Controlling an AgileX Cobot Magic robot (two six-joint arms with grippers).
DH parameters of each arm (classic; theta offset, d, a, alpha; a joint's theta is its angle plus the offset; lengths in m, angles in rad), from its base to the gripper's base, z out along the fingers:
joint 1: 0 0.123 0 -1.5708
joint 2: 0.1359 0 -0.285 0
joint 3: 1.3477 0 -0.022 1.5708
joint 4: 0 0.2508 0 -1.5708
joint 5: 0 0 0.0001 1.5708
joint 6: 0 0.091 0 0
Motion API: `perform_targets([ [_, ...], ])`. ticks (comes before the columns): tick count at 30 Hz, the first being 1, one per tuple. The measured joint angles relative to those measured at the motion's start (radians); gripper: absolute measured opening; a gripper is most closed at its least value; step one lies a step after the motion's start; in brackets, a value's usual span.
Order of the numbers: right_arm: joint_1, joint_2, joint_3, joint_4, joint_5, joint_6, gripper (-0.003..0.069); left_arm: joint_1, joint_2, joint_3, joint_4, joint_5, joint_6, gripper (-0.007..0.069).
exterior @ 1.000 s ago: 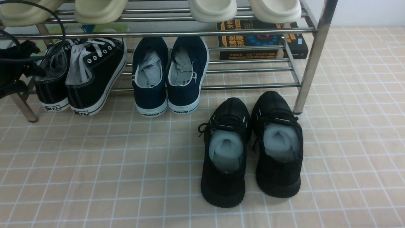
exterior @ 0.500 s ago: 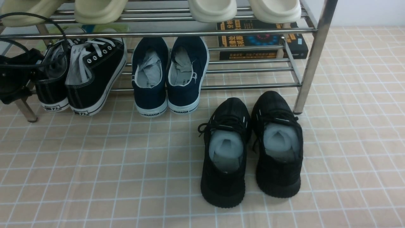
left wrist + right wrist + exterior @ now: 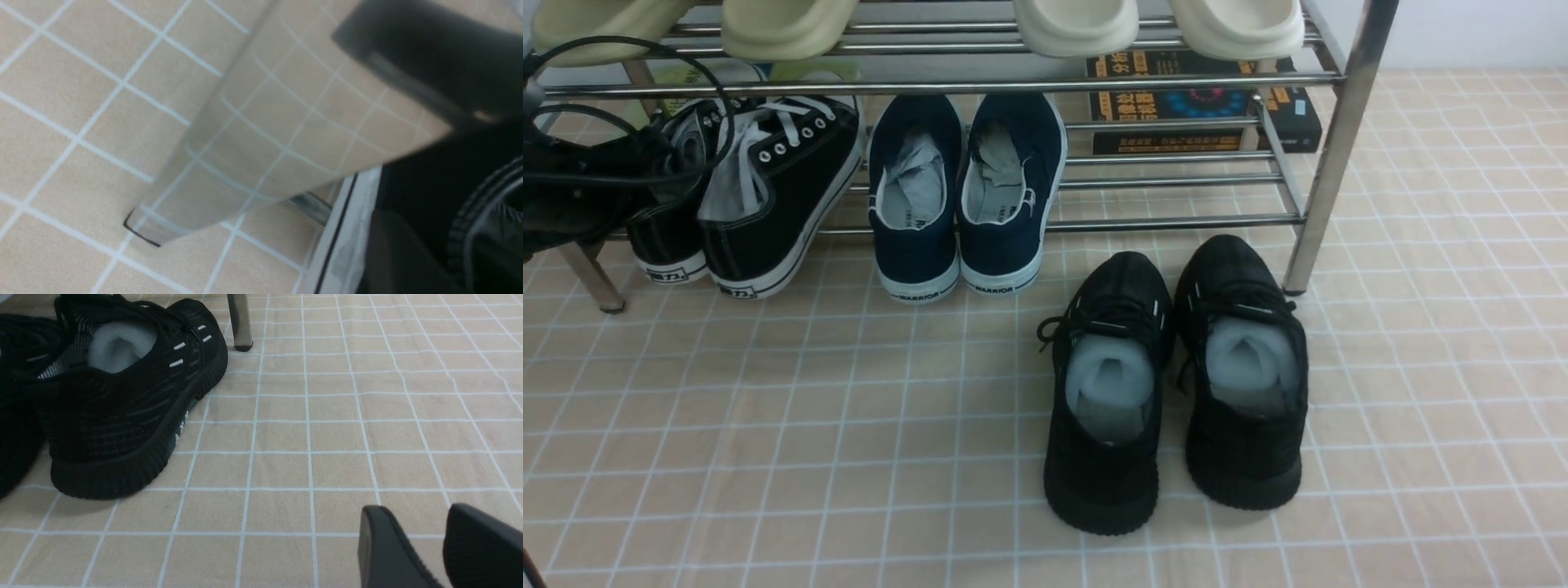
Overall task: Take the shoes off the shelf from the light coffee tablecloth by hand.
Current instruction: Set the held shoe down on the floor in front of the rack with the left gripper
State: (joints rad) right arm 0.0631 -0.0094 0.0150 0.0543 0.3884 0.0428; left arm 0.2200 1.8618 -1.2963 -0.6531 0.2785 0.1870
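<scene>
Black canvas shoes (image 3: 768,196) sit on the shelf (image 3: 1094,82), bottom tier, far left, heels out past the front bar over the light coffee tablecloth (image 3: 849,408). L end effector (image 3: 596,192) is up against the outer shoe; clenched or not, can't tell, view's blurred. R end effector (image 3: 412,512) is released, empty, low over the cloth.

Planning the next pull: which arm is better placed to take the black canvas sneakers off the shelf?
Left. The left hand is right at the black canvas sneakers on the left end of the shelf; the right hand hangs low over the tablecloth, near the all-black knit pair.
</scene>
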Motion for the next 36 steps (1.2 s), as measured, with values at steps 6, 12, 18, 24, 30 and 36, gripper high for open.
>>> perform_targets([
  [6,0.000,0.000,0.000,0.000,0.000,0.000,0.0239,0.009,-0.037,0.000,0.046,0.085,0.002,0.0021],
  [12,0.000,0.000,0.000,0.000,0.000,0.000,0.0239,0.054,-0.162,0.006,0.122,0.309,-0.106,0.0015],
  [18,0.000,0.000,0.000,0.000,0.000,0.000,0.0239,0.119,-0.272,0.006,0.323,0.424,-0.233,0.0013],
  [24,0.000,0.000,0.000,0.000,0.000,0.000,0.0239,0.124,-0.342,0.006,0.416,0.520,-0.272,0.0013],
  [30,0.000,0.000,0.000,0.000,0.000,0.000,0.0239,0.124,-0.434,0.006,0.505,0.590,-0.294,0.0013],
  [36,0.000,0.000,0.000,0.000,0.000,0.000,0.0239,0.124,-0.489,0.006,0.653,0.691,-0.358,0.0013],
])
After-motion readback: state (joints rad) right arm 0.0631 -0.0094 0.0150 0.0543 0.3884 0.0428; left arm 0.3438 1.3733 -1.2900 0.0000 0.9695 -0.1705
